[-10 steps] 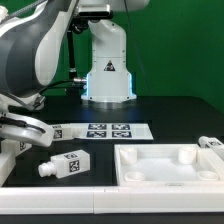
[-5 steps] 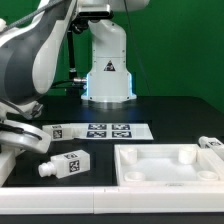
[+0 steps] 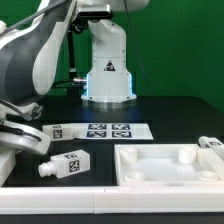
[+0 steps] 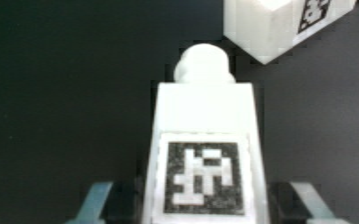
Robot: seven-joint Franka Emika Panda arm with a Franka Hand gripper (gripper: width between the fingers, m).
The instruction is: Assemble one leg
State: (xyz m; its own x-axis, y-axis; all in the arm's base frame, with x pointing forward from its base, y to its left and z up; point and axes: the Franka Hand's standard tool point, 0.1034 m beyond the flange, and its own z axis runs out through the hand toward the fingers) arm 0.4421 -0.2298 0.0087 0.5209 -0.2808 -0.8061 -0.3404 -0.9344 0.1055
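In the wrist view a white leg [image 4: 201, 130] with a black-and-white tag lies between my two fingers [image 4: 101, 200], its round stub pointing away. My gripper [image 4: 201, 198] is closed on the leg. A second leg [image 4: 282, 25] lies just beyond it. In the exterior view my gripper [image 3: 22, 138] is low at the left edge, and a tagged leg [image 3: 66, 164] lies on the black table near it. The leg between my fingers is mostly hidden there.
The marker board [image 3: 97, 130] lies flat behind the leg. The large white tray-like tabletop [image 3: 170, 166] sits at the front right, with another leg [image 3: 212, 144] by its far right corner. The robot base [image 3: 107, 70] stands at the back.
The arm has shifted slightly at the exterior view's left. The legs, tabletop and marker board have not moved.
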